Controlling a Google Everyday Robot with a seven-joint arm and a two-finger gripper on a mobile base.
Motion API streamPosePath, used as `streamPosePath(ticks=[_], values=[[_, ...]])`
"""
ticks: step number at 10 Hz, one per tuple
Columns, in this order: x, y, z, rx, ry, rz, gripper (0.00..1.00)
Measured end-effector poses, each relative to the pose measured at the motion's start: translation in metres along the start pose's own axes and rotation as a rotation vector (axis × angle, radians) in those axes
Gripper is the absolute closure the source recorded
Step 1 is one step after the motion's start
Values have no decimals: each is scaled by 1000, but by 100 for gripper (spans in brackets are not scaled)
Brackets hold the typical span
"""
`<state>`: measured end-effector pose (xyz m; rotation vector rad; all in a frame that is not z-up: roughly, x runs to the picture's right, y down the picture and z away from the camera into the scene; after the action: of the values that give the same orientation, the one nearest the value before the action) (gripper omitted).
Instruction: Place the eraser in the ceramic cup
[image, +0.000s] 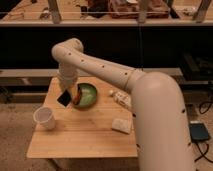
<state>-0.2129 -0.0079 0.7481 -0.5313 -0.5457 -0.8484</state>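
Note:
The white ceramic cup (45, 118) stands upright on the left part of the wooden table (82, 140). My gripper (65, 95) hangs from the white arm above the table's left half, up and to the right of the cup. It is shut on the small black eraser (63, 98), which is held tilted in the air, clear of the table. The eraser is not over the cup's mouth; it is about a cup's width to its upper right.
A green plate (89, 95) with a brown item sits just right of the gripper. A pale beige square pad (121, 125) lies right of centre. A small white packet (120, 97) and a tiny round object lie near the arm. Dark shelving stands behind the table.

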Motion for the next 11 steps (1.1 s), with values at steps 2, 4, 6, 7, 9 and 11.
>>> streamPosePath(ticks=[2, 4, 6, 7, 9, 11], values=[[-3, -13, -12, -6, -1, -4, 94], [-23, -25, -1, -18, -4, -34, 100], [-44, -31, 14, -22, -19, -72, 100], [-55, -39, 16, -28, -27, -87, 100], [-69, -55, 29, -43, -31, -113, 100], [-76, -51, 41, -51, -41, -127, 100]])
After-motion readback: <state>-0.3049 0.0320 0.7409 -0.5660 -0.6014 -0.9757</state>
